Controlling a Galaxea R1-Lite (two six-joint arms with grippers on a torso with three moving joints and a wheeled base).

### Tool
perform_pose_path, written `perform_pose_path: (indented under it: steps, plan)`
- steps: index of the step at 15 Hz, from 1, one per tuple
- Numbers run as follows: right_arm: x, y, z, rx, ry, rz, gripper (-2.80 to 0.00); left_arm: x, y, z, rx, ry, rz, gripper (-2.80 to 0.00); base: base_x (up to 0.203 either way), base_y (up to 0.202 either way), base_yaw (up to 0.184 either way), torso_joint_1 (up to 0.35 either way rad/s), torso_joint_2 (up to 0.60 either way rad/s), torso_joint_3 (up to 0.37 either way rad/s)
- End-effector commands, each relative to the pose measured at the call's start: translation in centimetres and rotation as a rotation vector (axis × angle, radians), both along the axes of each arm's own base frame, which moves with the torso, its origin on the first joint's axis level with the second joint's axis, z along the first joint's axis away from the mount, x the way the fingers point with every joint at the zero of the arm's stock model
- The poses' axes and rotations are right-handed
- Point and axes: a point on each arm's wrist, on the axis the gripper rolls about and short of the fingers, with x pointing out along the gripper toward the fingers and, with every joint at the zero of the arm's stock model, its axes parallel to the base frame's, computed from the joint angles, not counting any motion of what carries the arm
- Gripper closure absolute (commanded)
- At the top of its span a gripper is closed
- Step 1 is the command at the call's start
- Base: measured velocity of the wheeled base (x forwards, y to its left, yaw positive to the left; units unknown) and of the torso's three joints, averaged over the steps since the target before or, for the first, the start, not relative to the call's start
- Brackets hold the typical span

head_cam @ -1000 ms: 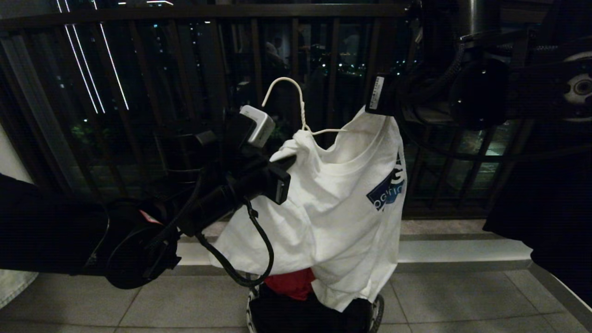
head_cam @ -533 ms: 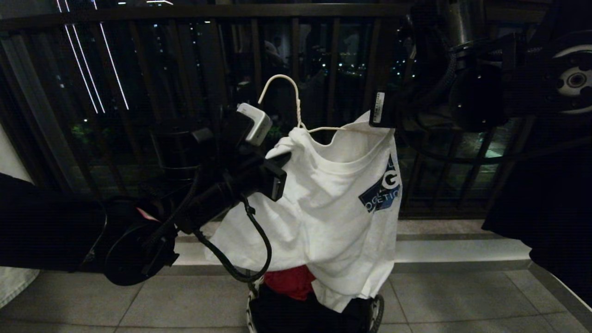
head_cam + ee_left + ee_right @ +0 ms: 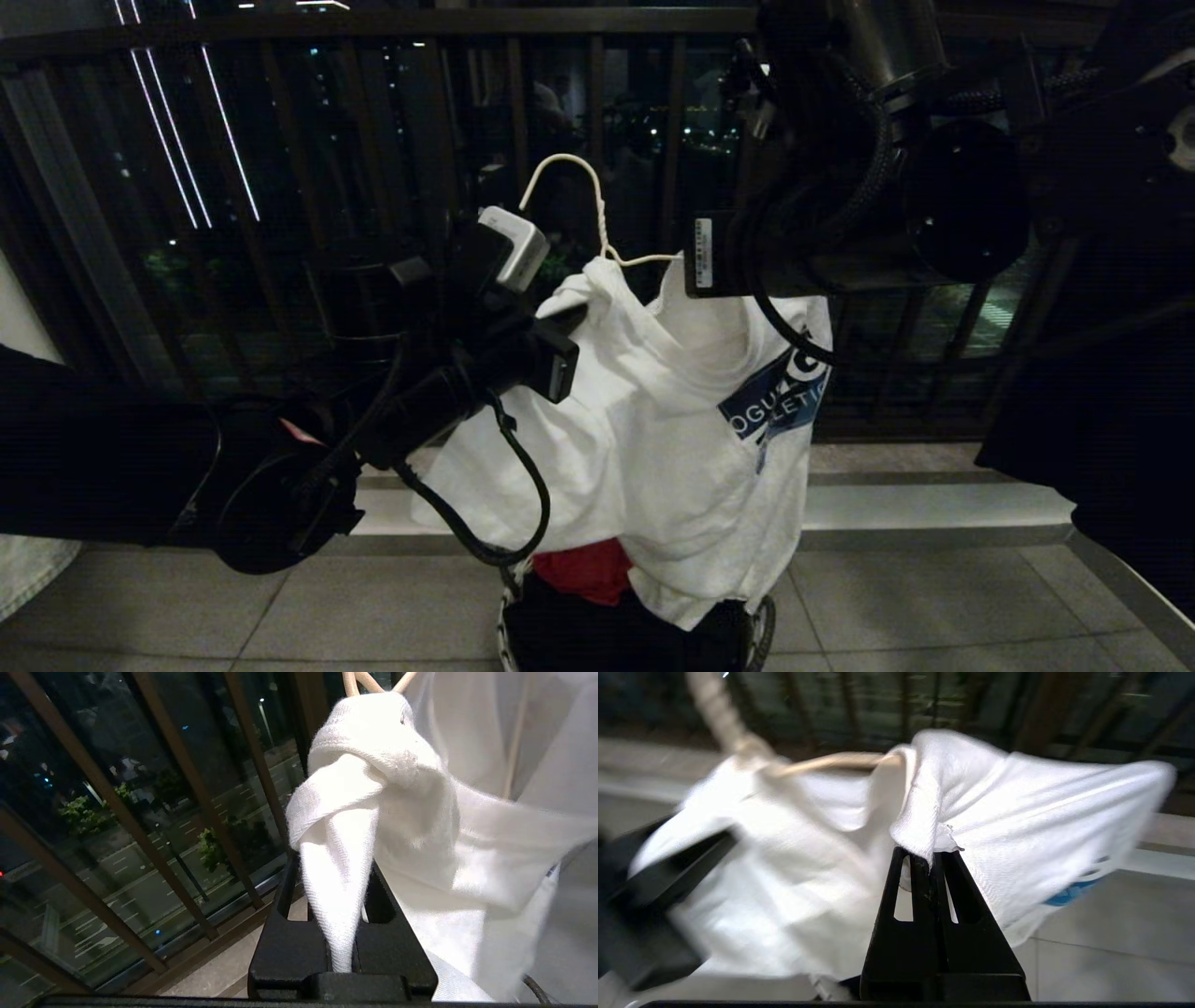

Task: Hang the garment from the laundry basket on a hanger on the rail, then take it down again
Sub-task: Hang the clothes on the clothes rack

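Both grippers, left gripper (image 3: 343, 896) and right gripper (image 3: 931, 858), fingers clamped on garment (image 3: 653, 448) beside hanger (image 3: 597, 219); dressing underway, next lift to rail.

Dark barred balcony railing (image 3: 280, 187), grey tiled floor (image 3: 934, 607), night

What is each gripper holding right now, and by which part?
Both hold the T-shirt: the left gripper pinches a fold of cloth just below the hanger's neck, the right gripper pinches the collar edge.
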Motion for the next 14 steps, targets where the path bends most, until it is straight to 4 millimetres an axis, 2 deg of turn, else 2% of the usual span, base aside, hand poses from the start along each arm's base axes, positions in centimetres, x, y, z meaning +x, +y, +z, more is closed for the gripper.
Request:
perform_pose_path:
  steps: [1, 8, 14]
  plan:
    - [0.0, 0.7, -0.3, 0.011, 0.016, 0.043, 0.0, -0.1, 0.0, 0.1, -0.004, -0.006, 0.0, 0.0, 0.0, 0.0, 0.0, 0.0, 0.0, 0.0]
    - [-0.9, 2.0, 0.0, 0.132, 0.045, 0.169, 0.0, -0.1, 0.0, 0.0, -0.004, -0.004, -0.004, 0.0, 0.0, 0.0, 0.0, 0.0, 0.0, 0.0]
    - [-0.7, 2.7, 0.5, 0.182, -0.01, 0.182, 0.0, -0.2, -0.1, 0.2, -0.025, 0.004, -0.012, 0.0, 0.0, 0.0, 0.0, 0.0, 0.0, 0.0]
